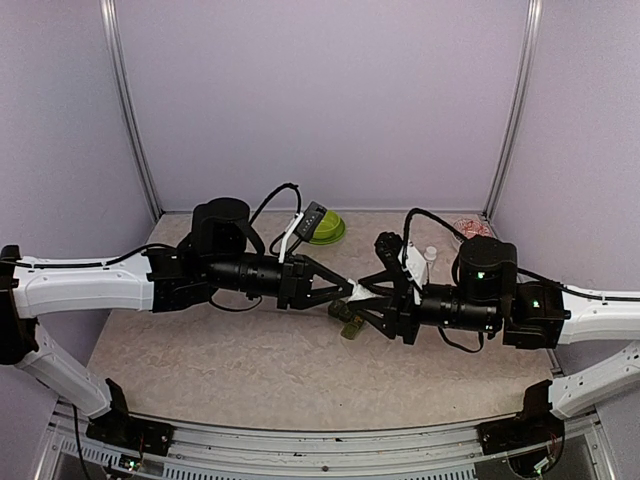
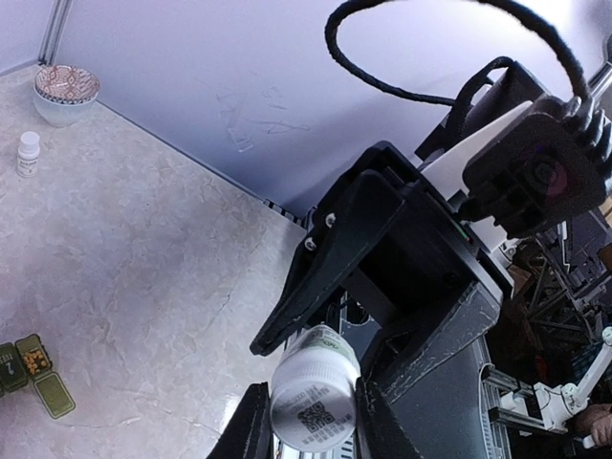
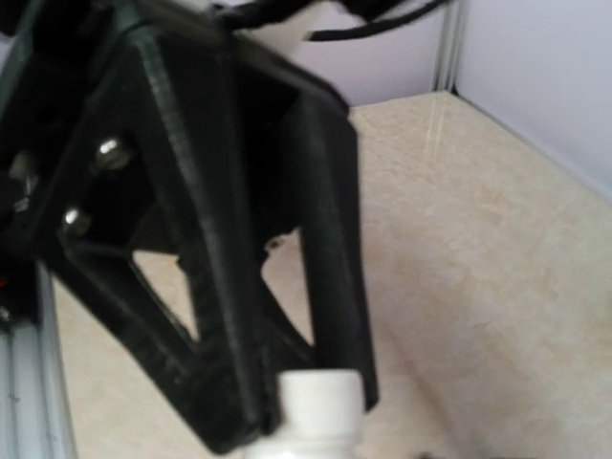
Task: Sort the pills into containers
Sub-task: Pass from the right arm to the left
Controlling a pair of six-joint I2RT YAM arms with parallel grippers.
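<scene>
Top external view: over the bench point(image 1: 250, 370), our left gripper point(image 2: 314, 421) clamps a white bottle point(image 2: 311, 382) lying arm to arm, cap away from the right gripper point(image 1: 375, 297), whose grip we cannot tell. Just beneath, the pill box point(image 1: 349, 320) lies slantwise, one lid point(image 2: 55, 394) open, pills point(image 2: 36, 360) inside.

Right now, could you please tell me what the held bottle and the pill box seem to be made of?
The bottle looks like white plastic, smooth and slightly glossy, judging by its soft highlight. The pill box looks like dark green plastic, thin-walled with a dull finish, though small in view.
</scene>
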